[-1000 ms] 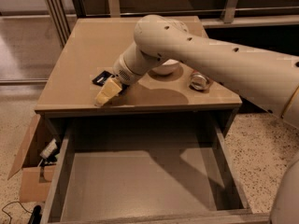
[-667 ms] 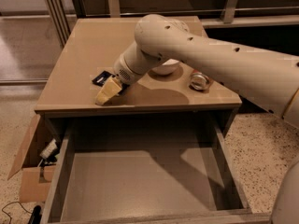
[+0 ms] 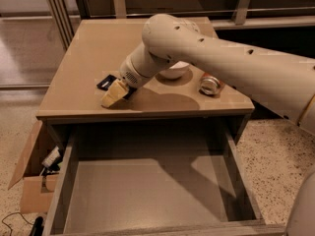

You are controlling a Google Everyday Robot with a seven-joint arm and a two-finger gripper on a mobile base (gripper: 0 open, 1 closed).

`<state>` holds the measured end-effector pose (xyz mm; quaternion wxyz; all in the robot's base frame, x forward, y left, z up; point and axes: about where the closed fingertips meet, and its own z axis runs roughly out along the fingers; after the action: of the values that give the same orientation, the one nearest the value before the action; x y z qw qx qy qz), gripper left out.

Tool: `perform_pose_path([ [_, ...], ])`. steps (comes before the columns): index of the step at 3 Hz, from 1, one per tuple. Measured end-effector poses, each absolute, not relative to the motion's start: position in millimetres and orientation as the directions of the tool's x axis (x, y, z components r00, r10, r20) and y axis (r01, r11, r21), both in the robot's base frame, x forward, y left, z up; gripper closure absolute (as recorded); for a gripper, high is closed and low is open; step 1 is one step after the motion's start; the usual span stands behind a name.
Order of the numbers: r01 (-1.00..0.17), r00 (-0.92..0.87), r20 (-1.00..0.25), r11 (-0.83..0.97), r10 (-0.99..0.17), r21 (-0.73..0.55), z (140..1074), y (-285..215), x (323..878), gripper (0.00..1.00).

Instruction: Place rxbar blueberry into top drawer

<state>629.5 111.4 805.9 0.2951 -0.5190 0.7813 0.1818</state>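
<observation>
- The cream, blunt-tipped gripper [image 3: 113, 95] sits low on the smooth tan worktop [image 3: 88, 53]; I cannot tell whether it is open or closed.
- The flat, dark rectangular bar [image 3: 105, 82] lies on the worktop at the gripper's 11 o'clock, just beside it.
- A round white bowl [image 3: 173, 73] has a metal-topped can [image 3: 210, 84] at its 3 o'clock.
- The wide drawer [image 3: 147, 191], with a flat grey bottom, stands pulled out at the worktop's 6 o'clock.

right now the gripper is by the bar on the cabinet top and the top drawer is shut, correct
Not shut: the camera view shows the top drawer pulled open below the cabinet top. The gripper is by the bar on that top, as you said.
</observation>
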Motion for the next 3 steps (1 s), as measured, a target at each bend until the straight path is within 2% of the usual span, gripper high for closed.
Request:
perform_pose_path([
  [1, -0.918, -0.287, -0.65, 0.395, -0.704, -0.022, 805.9, 111.5, 629.5, 1.0],
  [3, -0.918, -0.287, -0.65, 0.395, -0.704, -0.022, 818.3, 111.5, 629.5, 1.0],
])
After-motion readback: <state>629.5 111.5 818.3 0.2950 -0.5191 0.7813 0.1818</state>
